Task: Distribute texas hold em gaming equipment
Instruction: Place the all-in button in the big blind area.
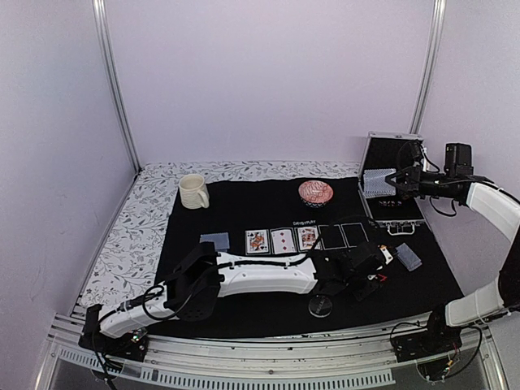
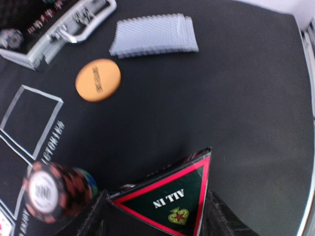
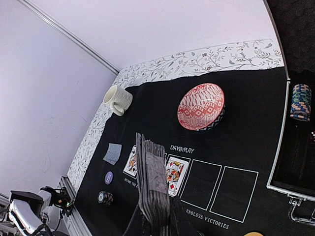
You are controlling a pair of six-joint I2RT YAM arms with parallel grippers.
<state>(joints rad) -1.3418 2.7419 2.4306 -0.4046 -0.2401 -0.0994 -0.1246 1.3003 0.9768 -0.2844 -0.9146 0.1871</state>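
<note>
My left gripper (image 2: 156,199) is shut on a red-edged black triangle (image 2: 172,196) marked ALL IN, low over the black mat (image 1: 244,309) at its right side. Beyond it lie an orange disc (image 2: 98,79) and a fanned pile of grey-backed cards (image 2: 153,35). A striped chip stack (image 2: 54,191) stands just left of the fingers. My right gripper (image 3: 162,216) is shut on a deck of cards (image 3: 155,182), held edge-up over the open metal case (image 1: 390,175). Three face-up cards (image 1: 282,240) fill the mat's first boxes. A purple disc (image 3: 109,177) and another chip stack (image 3: 105,197) sit at the mat's left.
A cream mug (image 1: 193,192) and a red patterned bowl (image 1: 315,192) stand at the back of the mat. A small face-down card pile (image 1: 215,240) lies left of the face-up cards. A clear disc (image 1: 320,307) rests near the front edge. More chips (image 3: 300,102) sit in the case.
</note>
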